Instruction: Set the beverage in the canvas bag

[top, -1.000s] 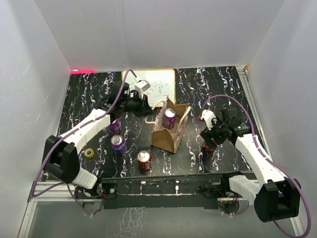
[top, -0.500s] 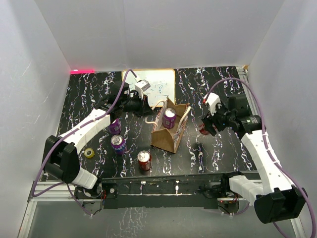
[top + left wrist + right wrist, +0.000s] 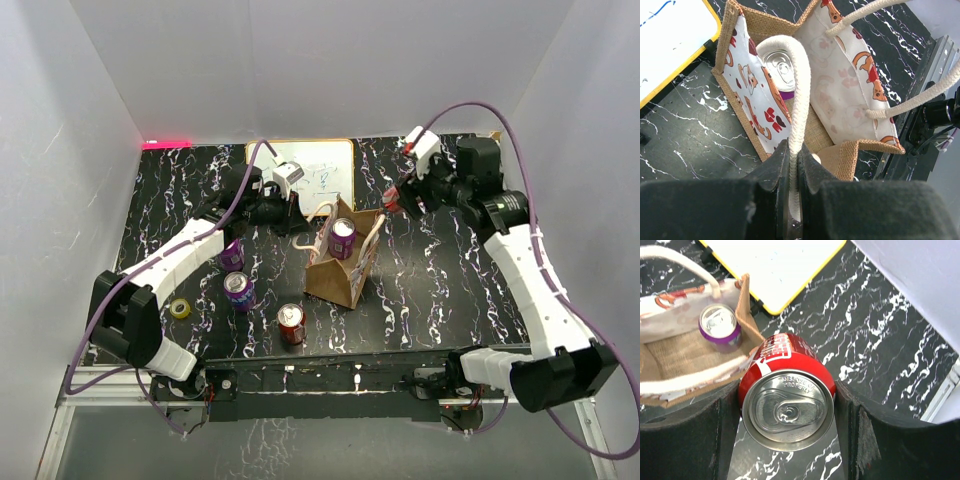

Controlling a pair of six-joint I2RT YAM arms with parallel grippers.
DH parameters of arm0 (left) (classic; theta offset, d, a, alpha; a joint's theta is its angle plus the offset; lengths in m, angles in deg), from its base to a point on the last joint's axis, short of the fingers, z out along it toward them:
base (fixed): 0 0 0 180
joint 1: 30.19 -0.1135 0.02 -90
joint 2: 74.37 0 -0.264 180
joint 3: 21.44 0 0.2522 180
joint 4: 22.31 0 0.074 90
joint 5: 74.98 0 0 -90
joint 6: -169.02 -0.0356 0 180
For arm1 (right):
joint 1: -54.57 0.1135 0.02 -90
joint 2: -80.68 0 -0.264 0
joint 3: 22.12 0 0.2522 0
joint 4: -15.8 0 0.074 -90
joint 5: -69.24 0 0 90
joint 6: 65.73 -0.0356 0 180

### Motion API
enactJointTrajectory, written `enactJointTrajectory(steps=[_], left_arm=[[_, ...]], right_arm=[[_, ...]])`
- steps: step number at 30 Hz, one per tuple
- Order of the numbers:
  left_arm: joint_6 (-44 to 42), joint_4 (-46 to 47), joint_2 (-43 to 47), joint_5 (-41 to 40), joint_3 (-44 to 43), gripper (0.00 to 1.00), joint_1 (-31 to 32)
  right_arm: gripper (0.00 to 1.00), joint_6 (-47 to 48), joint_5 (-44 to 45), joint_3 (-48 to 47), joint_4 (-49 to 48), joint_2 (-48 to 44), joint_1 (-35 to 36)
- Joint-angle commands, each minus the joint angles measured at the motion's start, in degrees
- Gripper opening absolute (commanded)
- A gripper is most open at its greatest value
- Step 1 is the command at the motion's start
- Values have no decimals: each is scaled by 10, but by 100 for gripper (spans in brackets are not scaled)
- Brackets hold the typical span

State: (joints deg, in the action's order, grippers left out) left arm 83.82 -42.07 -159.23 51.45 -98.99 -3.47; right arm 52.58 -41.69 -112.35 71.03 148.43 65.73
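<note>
The canvas bag point(image 3: 340, 275) stands open mid-table, its patterned lining point(image 3: 840, 85) showing in the left wrist view. My left gripper point(image 3: 794, 150) is shut on one cream loop handle point(image 3: 799, 90) and holds it up at the bag's far left side point(image 3: 300, 222). A purple can point(image 3: 342, 236) stands inside the bag point(image 3: 685, 350). My right gripper point(image 3: 787, 407) is shut on the beverage, a red can point(image 3: 787, 390), tilted and held in the air just right of the bag's far right corner point(image 3: 400, 198).
A white, yellow-framed whiteboard point(image 3: 315, 170) lies behind the bag. Two purple cans point(image 3: 232, 254) point(image 3: 239, 291), a red can point(image 3: 291, 323) and a yellow tape roll point(image 3: 180, 308) sit on the table left of the bag. White walls enclose the table.
My right arm has lifted the red can from the table's right side and carried it back and left, toward the bag's far corner. The left arm has held still.
</note>
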Motion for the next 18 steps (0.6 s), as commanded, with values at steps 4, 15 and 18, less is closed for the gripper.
enactJointTrajectory(steps=[4, 15, 18], left_arm=[[5, -8, -8, 14, -24, 0, -2], [6, -4, -1, 14, -20, 0, -3], [5, -4, -1, 15, -20, 0, -3]], right_arm=[[8, -7, 30, -112, -93, 50, 92], [8, 37, 47, -113, -32, 107, 192], [8, 47, 61, -105, -11, 118, 210]])
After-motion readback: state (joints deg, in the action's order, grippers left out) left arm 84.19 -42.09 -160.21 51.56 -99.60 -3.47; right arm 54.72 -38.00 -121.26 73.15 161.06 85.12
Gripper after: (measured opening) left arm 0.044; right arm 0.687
